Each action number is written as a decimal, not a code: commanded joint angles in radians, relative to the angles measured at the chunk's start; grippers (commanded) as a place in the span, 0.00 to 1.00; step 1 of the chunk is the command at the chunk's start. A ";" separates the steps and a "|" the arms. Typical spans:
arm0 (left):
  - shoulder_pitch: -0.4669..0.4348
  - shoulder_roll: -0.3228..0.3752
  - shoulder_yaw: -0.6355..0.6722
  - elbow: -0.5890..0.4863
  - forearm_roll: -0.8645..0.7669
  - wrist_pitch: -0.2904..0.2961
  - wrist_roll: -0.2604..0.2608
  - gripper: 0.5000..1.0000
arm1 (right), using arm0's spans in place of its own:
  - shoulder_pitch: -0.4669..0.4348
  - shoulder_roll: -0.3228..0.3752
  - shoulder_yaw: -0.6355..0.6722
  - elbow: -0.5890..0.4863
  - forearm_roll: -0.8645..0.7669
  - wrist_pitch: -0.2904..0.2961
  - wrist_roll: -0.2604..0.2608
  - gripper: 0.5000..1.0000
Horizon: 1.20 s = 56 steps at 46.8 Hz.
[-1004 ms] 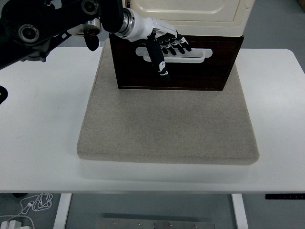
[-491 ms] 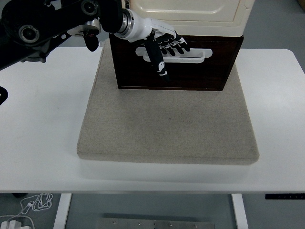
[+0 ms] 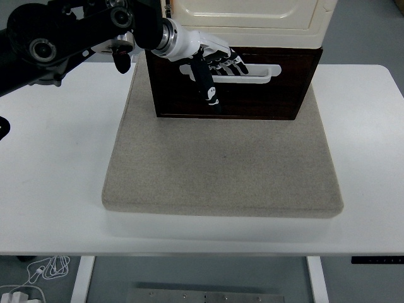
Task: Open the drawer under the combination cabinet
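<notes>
So, starting at the left: the robot's black left arm comes in from the top-left corner over the white counter and ends in the white-and-black left hand. Its fingers are curled over the left part of the white slotted handle, with the thumb hanging down in front of the drawer face. I think they're hooked into the slot, but it's hard to tell from this angle how firm that hold is.

That handle sits on the dark brown wooden drawer, which is at the back middle of the counter, directly under the cream-coloured cabinet. The drawer's front is flush with the cabinet.

All of it rests on a square beige felt mat that covers the middle of the counter.
</notes>
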<state>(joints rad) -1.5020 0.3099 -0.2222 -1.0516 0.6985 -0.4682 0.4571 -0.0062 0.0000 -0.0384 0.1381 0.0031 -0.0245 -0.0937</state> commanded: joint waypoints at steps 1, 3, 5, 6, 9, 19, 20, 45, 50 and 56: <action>-0.001 -0.002 0.007 -0.002 -0.001 0.016 0.000 1.00 | 0.000 0.000 0.000 0.000 0.000 0.000 0.000 0.86; -0.001 -0.002 0.007 -0.002 -0.001 0.016 0.000 1.00 | 0.000 0.000 0.000 0.000 0.000 0.000 0.000 0.86; -0.001 -0.003 0.009 -0.002 -0.001 0.017 0.000 1.00 | 0.000 0.000 0.000 0.000 0.000 0.000 0.000 0.86; -0.001 -0.006 0.009 -0.002 -0.001 0.017 0.000 1.00 | 0.000 0.000 0.000 0.000 0.000 0.000 0.000 0.86; 0.002 -0.017 0.009 -0.001 -0.001 0.017 0.000 1.00 | 0.000 0.000 0.000 0.000 0.000 0.000 0.000 0.86; 0.005 -0.018 0.009 -0.002 -0.001 0.017 0.000 1.00 | 0.000 0.000 0.000 0.000 0.000 0.000 0.000 0.86; 0.005 -0.018 0.009 -0.002 -0.001 0.017 0.000 1.00 | 0.000 0.000 0.000 0.000 0.000 0.000 0.000 0.86; 0.003 -0.028 0.009 -0.004 -0.002 0.005 0.000 1.00 | 0.000 0.000 0.000 0.000 0.000 0.000 0.000 0.86; 0.002 -0.028 0.009 -0.007 -0.004 0.003 0.000 1.00 | 0.000 0.000 0.000 0.000 0.000 0.000 0.000 0.86; -0.001 -0.028 0.007 -0.010 -0.007 -0.007 0.000 1.00 | 0.000 0.000 0.000 0.000 0.000 0.000 0.000 0.86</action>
<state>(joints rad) -1.5016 0.2823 -0.2132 -1.0603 0.6940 -0.4687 0.4572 -0.0062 0.0000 -0.0383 0.1381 0.0031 -0.0245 -0.0936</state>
